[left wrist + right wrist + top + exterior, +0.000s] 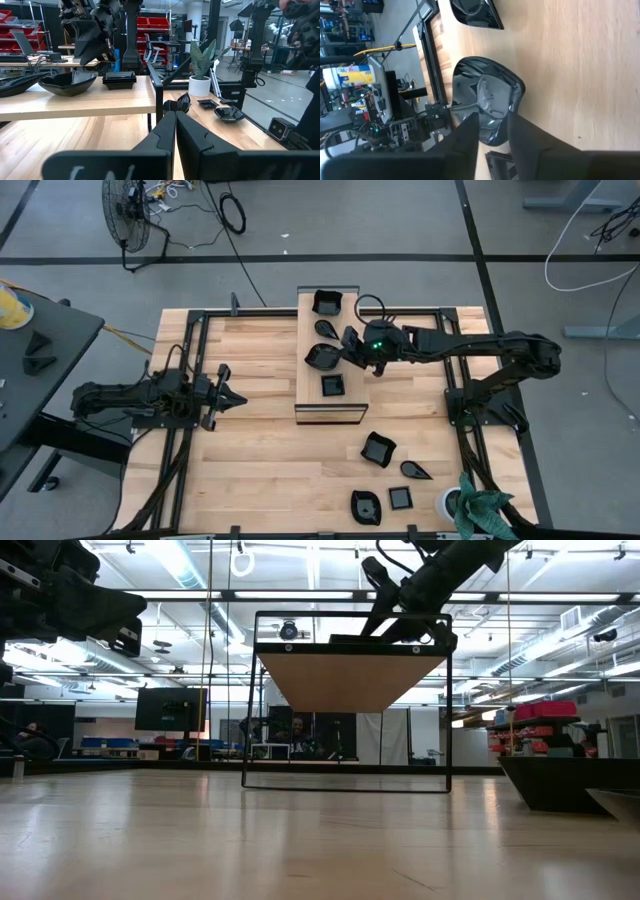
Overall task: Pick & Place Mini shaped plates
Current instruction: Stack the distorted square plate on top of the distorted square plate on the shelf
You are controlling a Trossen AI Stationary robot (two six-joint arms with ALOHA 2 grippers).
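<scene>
right tool [492, 135] astride dish [487, 95] rim on board [310, 395], grip unclear | risk: dish tips when lifted | left tool [225, 397] clenched, idle

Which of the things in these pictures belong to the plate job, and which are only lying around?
Job:
- four black plates on the raised wooden board
- four black plates on the table
- right pincer at the third plate

Lying about:
- potted plant
- floor fan
- left pincer, waiting shut
</scene>
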